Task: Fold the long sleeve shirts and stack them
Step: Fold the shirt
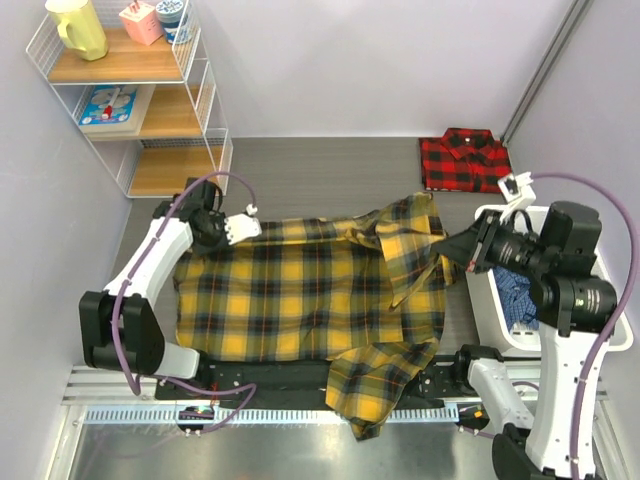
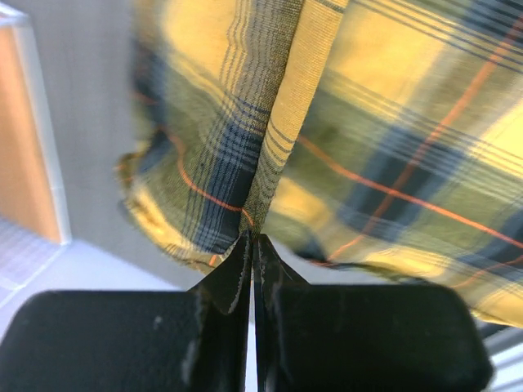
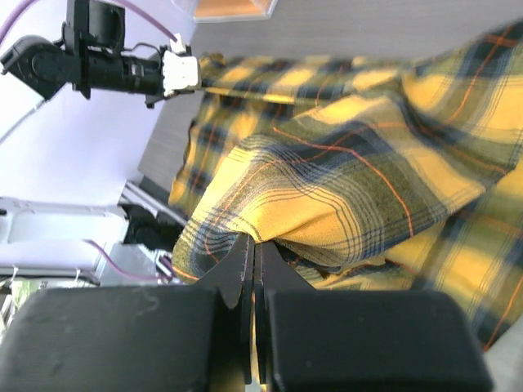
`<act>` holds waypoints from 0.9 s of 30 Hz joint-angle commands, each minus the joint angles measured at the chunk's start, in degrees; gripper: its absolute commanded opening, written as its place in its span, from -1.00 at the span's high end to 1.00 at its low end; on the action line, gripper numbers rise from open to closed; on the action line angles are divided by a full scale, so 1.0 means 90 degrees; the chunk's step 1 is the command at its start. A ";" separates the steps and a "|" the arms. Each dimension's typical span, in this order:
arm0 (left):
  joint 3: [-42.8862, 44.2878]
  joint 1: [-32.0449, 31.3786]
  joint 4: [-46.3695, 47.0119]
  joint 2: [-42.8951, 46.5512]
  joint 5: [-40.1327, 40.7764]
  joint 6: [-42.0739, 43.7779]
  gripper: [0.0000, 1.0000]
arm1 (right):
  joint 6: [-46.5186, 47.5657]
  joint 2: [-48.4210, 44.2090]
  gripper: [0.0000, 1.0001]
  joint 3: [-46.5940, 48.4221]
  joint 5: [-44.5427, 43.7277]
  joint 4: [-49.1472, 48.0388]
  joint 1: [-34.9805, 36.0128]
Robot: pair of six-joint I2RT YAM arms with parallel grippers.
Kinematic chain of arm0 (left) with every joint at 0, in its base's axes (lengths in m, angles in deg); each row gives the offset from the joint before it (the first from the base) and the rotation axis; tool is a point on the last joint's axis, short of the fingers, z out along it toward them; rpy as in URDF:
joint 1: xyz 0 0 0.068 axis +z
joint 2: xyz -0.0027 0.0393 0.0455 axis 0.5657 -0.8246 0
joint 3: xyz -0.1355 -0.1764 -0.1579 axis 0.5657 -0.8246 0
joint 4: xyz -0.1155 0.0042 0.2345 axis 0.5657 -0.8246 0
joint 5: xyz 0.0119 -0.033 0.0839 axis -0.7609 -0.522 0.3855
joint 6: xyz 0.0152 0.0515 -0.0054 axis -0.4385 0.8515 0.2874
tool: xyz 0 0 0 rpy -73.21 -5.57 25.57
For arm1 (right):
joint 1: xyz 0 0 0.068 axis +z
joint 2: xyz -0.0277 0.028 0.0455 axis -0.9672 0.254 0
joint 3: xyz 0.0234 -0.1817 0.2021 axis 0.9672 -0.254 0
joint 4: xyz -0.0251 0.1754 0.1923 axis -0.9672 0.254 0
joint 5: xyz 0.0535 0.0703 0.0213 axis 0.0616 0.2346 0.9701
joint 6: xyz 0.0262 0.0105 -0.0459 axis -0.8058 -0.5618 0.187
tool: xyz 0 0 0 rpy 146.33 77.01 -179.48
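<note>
Across your surface (image 1: pixel 320 175): yellow plaid shirt (image 1: pixel 300 290), your left hand (image 1: pixel 250 223) and right hand (image 1: pixel 447 246) each clenched on its cloth. Far right: red-and-black shirt (image 1: pixel 465 160), folded; shelf (image 1: pixel 105 66) labels unreadable.

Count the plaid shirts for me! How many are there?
2. The yellow shirt lies spread mid-table, pinched by the left gripper and right gripper; the red shirt sits folded at the far right. Blue cloth in the bin may be another; cannot tell.
</note>
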 commanded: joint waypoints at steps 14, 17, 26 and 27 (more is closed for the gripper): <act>-0.0997 0.0063 0.0189 -0.0151 -0.0472 -0.0566 0.43 | 0.0395 -0.0740 0.98 -0.1937 0.0271 0.0850 -0.0028; -0.0655 0.0082 -0.0036 0.0211 -0.1243 -0.0625 0.20 | 0.0327 -0.0769 0.98 -0.2162 0.0397 0.0742 -0.0028; 0.0284 0.0082 0.0090 0.1559 -0.4123 -0.1913 -0.74 | -0.0746 -0.0906 0.98 -0.2894 0.1042 -0.0946 -0.0018; 0.0352 0.0082 0.0235 0.1656 -0.4483 -0.2301 -0.99 | -0.1076 -0.0897 0.98 -0.2943 0.1072 -0.1151 -0.0018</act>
